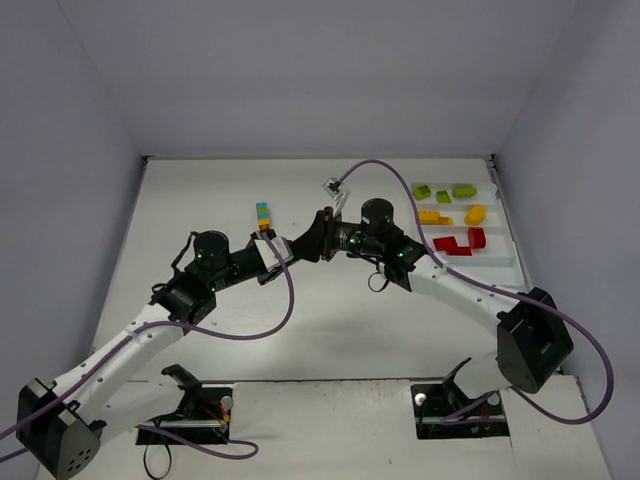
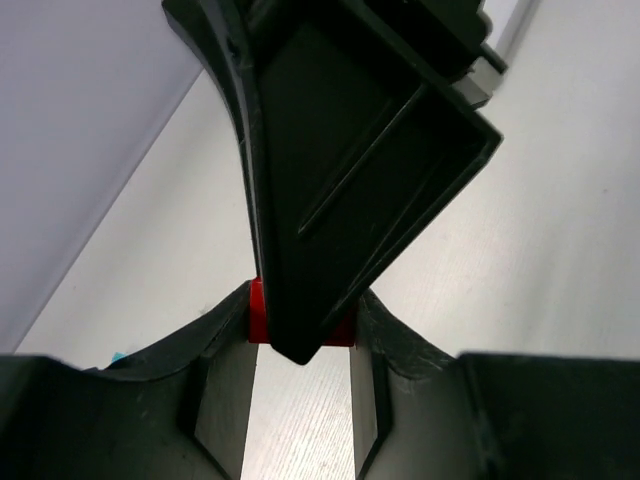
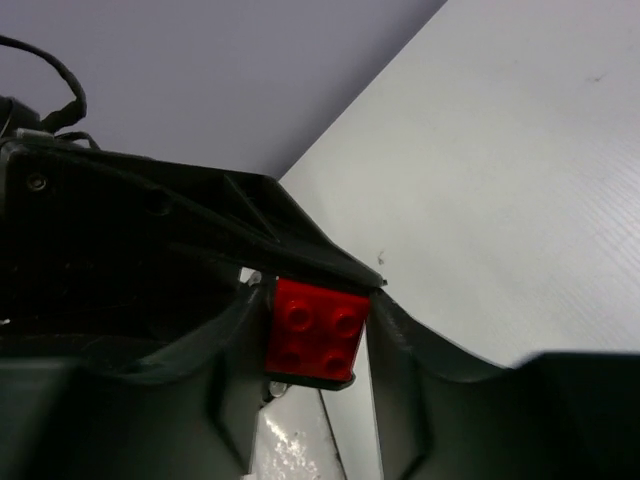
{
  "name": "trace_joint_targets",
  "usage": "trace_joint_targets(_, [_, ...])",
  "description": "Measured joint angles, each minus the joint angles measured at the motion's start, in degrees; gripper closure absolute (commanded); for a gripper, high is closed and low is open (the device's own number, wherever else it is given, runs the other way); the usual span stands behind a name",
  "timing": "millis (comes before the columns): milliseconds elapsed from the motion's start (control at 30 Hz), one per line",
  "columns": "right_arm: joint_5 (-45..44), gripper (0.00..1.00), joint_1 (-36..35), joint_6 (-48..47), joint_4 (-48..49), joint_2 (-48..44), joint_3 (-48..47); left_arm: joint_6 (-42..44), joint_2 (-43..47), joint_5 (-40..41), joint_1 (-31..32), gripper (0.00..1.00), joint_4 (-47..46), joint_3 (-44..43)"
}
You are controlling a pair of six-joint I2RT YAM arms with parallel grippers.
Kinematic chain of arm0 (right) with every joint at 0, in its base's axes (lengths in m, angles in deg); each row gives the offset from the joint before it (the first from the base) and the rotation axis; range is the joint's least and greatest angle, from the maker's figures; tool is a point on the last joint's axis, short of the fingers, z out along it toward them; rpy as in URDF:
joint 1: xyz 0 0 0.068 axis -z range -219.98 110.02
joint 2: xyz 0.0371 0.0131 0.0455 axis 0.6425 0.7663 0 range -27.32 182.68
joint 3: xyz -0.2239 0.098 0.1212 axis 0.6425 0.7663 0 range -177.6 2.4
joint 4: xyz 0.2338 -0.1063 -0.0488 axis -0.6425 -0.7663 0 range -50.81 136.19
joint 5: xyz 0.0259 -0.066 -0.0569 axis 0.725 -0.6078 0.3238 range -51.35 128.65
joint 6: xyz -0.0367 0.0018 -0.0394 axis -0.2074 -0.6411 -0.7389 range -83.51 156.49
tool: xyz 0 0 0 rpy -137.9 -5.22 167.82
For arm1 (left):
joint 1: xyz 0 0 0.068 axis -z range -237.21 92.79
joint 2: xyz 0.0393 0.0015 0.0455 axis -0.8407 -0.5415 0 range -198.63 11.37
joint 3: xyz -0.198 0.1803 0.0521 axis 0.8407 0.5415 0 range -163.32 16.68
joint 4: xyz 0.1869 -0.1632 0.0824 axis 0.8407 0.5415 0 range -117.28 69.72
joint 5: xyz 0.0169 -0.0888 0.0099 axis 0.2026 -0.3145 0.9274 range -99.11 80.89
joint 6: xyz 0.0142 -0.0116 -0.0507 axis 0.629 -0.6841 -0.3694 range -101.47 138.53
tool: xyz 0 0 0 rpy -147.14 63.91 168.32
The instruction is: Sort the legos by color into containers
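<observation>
Left claw (image 1: 288,249) (image 2: 300,345): is holding the red brick (image 2: 257,315), a finger pressing each side; the other arm's fingers are covering most of it in the left wrist view.
Right claw (image 1: 306,243) (image 3: 318,345): is gripping the same red brick (image 3: 315,335), studs facing its wrist camera.
Red brick: is sitting between the two meeting arms, over the middle of the table (image 1: 200,200).
Stack (image 1: 262,215): cyan, green and yellow-orange pieces are standing on the table just beyond the left arm's tip.
Tray (image 1: 497,252): is lying at the far right, with green bricks (image 1: 463,190) farthest, yellow-orange bricks (image 1: 475,213) in the middle compartment and red bricks (image 1: 455,246) nearest.
</observation>
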State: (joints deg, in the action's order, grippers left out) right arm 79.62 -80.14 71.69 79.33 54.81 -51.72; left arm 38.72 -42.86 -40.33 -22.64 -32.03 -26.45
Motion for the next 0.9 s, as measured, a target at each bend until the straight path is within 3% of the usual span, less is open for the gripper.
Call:
trace_joint_targets(33, [-0.50,0.94,0.09,0.96,-0.09,0.07,-0.04,0.52,-0.07,0.61,-0.04,0.89,-0.02,0.00])
trace_joint_targets(67, [-0.96,1.00,0.04,1.73,-0.24,0.22,-0.20,1.16,-0.24,1.05,-0.04,0.89,-0.24,0.02])
trace_joint_targets(133, [-1.18,1.00,0.04,1.81,-0.44,0.26,-0.22,1.25,-0.44,1.20,0.00,0.84,-0.24,0.02])
trace_joint_targets(233, [-2.01,1.00,0.04,0.37,-1.36,0.24,-0.42,0.94,-0.57,1.44,0.04,0.44,-0.28,0.02])
trace_joint_targets(300, [-3.69,1.00,0.26,-2.38,-3.63,-0.04,-0.44,-0.35,-0.74,1.92,0.22,0.34,-0.52,0.02])
trace_joint_targets(467, [-10.88,1.00,5.35,-8.87,-11.47,-2.71,-0.04,-4.81,-2.62,5.14,0.35,0.26,-0.92,-0.57])
trace_joint_targets(700, [-29.24,1.00,27.58,-14.29,-19.80,-7.15,4.02,-13.25,-8.48,10.80,0.35,0.22,3.63,-7.10])
trace_joint_targets(900, [-39.74,1.00,43.54,-16.50,-24.00,-3.26,6.93,-23.78,-13.57,21.03,-0.17,0.16,12.57,-16.50])
